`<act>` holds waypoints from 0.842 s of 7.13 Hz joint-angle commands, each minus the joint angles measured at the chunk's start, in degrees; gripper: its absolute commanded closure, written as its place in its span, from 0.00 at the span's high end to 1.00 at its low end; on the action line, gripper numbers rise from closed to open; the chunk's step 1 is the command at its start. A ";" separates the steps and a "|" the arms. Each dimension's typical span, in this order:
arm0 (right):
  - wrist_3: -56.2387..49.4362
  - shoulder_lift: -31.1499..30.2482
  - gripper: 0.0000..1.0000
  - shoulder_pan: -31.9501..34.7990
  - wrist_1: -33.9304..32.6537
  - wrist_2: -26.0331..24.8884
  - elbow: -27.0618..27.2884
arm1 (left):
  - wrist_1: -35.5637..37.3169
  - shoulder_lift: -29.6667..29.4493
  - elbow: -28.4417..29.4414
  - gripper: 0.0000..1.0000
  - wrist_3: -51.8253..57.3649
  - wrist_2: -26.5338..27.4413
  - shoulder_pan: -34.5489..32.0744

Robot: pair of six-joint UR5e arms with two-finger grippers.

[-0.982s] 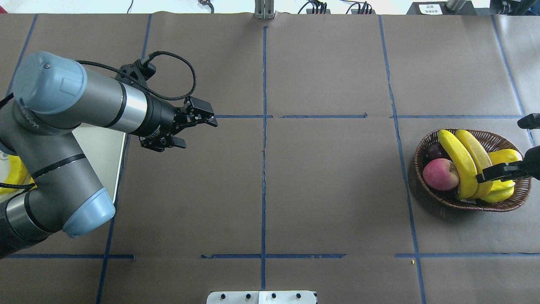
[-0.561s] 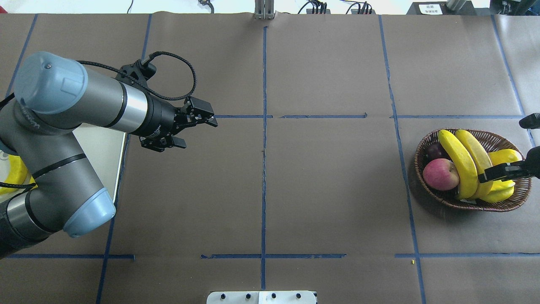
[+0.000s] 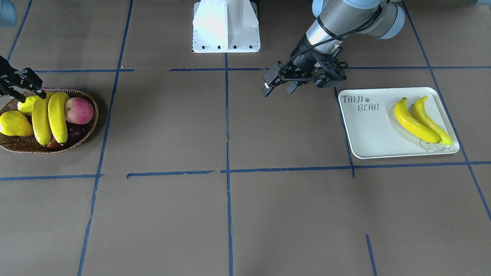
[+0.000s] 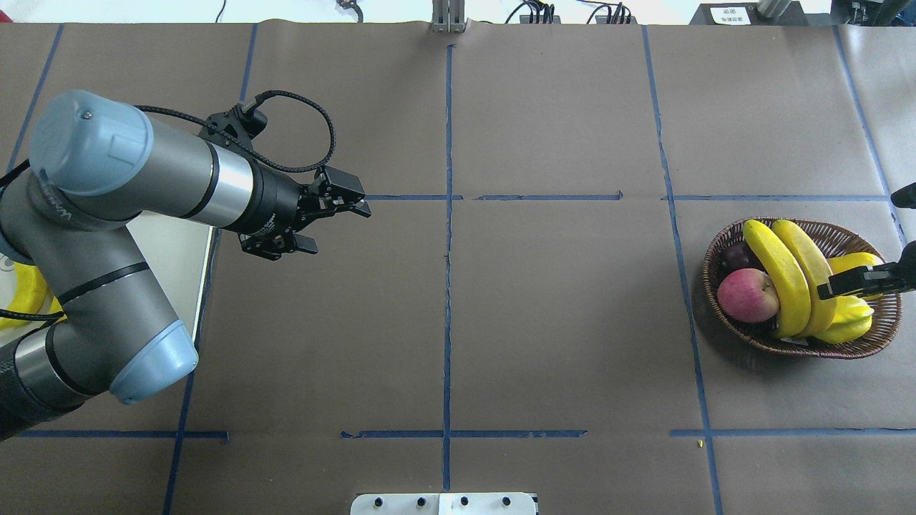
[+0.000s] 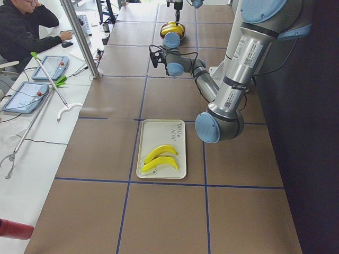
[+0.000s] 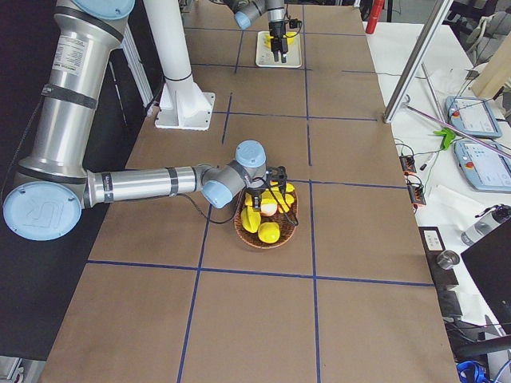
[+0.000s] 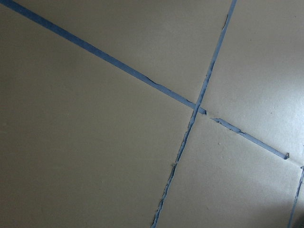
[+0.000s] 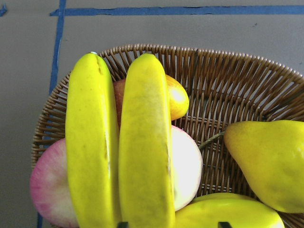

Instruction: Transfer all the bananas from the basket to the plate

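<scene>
Two bananas [image 3: 416, 122] lie side by side on the plate [image 3: 368, 130], toward the left edge of the tabletop [image 3: 230, 214]. Two more bananas [image 3: 48, 117] rest in the basket [image 3: 23, 147] near the right edge, lying over an apple [image 3: 78, 110] and beside a pear [image 3: 14, 123].

Left end effector [image 3: 278, 90]: jaws apart, nothing held, above bare tabletop just beside the plate.

Right end effector [image 4: 830, 288]: over the basket, jaws apart, nothing held. Contact with the fruit cannot be determined.
</scene>
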 commanded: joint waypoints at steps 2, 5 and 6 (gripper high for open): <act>-0.01 0.96 0.70 -0.92 -0.12 -0.30 -1.13 | 0.00 -0.02 -0.13 1.00 -0.13 0.00 -0.04; -0.10 1.93 0.70 -0.93 -0.12 -0.30 -1.57 | 0.00 0.07 -0.22 0.99 -0.13 0.00 -0.04; -0.10 1.84 0.70 -0.93 -0.12 -0.30 -1.66 | 0.00 -0.02 -0.13 1.00 -0.21 0.00 -0.04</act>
